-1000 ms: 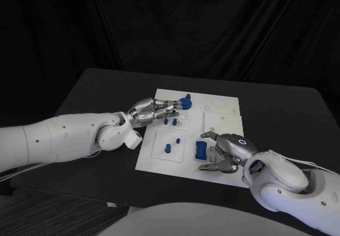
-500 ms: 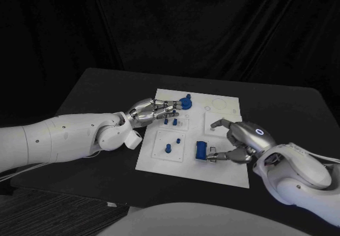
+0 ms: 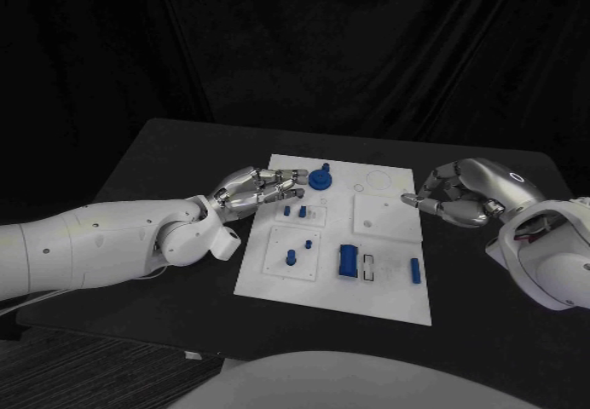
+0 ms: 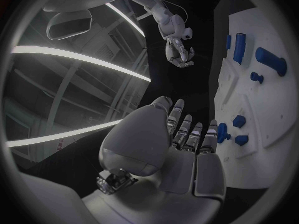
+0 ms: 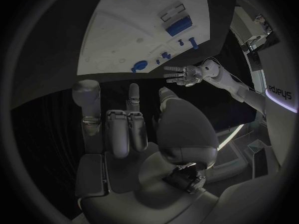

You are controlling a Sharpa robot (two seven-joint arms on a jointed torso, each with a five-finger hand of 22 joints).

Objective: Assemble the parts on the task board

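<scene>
Head view shows you the white rectangular task board mid-table, small blue plastic parts scattered across it — likely light, rigid, slick; pinch their sides. Left hand hovers over the board's left edge, fingers loosely spread, empty. Right hand hangs off the board's right side, fingers curled, empty.

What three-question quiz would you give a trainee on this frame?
1. True or false: the right hand holds a part.
2. Which is nearer the round blue part? A: left hand. B: right hand.
3. Fill in: the right hand hangs beside the task board, over the black ___.
Key: 1 false; 2 A; 3 table.
</scene>
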